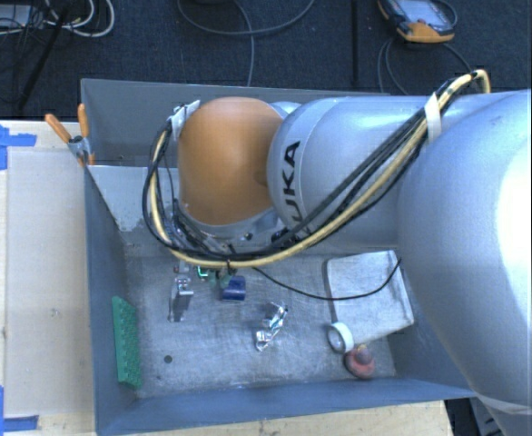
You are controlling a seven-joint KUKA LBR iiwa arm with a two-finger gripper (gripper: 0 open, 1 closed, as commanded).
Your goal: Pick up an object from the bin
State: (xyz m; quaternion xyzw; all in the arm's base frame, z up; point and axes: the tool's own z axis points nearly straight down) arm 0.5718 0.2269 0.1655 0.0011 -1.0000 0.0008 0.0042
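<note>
Grey metal bin [103, 243], and the arm comes in from the view's right with that big orange cover [225, 157] on its wrist and cables [339, 212] looped around it. The claw [182, 300] pokes out under the cover, low over the bin floor, with bare metal right beneath it. Honestly can't tell from this angle if it's released or clenched.

Closest thing to the claw is a small blue block [233, 288], just beside it toward the view's right and about level with it. As far as I can see they're not touching. The block is partly tucked under the wrist, so its exact shape is hard to make out.

Further the same way, and a bit nearer the front wall, there's 1 crumpled silver piece [269, 325], foil-looking, lying by itself. Past that, well apart from the claw, a white tape roll [340, 337] lies flat, and 1 reddish round thing [361, 361] sits just beside it, close to the front wall. Behind those 2, a pale grey cloth [366, 284] is spread on the floor with a thin black cable crossing it.

On the claw's other side, toward the view's left, a green strip [125, 341] lies along the left wall, nearer the front than the claw. Between strip and claw there's a tiny dark speck [168, 360] on the floor.
</note>
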